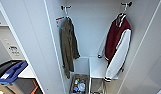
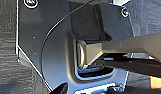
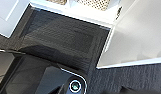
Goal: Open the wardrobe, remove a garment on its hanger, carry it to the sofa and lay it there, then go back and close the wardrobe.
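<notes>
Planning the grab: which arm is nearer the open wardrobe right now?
Probably the right: its wrist view looks closely onto the wardrobe base and an open door across dark carpet. The left wrist view faces carpet and the robot's own plate, so that arm's distance is uncertain.

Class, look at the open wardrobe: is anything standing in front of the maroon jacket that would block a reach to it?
Nothing visible does. The wardrobe doors are open and the maroon jacket hangs uncovered at the right; the olive jacket hangs apart, on the left.

We see the white wardrobe's doors cut by the frame edges; the woven basket's blurred contents we can't identify.
</notes>
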{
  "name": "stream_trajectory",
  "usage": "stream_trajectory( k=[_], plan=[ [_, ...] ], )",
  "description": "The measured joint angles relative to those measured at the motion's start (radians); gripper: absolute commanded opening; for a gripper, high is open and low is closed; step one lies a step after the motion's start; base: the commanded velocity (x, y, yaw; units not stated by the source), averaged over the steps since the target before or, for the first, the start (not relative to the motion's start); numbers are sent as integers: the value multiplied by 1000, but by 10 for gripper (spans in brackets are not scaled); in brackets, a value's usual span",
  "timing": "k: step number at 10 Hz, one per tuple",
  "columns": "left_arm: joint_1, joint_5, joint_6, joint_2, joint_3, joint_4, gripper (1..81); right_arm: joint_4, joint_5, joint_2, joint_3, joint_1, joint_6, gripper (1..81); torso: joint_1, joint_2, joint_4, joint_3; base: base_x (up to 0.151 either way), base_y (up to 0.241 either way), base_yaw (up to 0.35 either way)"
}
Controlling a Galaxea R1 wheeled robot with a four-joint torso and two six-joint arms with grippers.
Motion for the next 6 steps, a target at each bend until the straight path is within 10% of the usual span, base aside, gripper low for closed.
stream_trajectory(
  k=[6],
  plan=[
    [0, 0, 3, 0, 0, 10, 811, 141, 150, -50, 27, -190, 4, 811, 0, 0, 0, 0, 0, 0, 0]
  ],
)
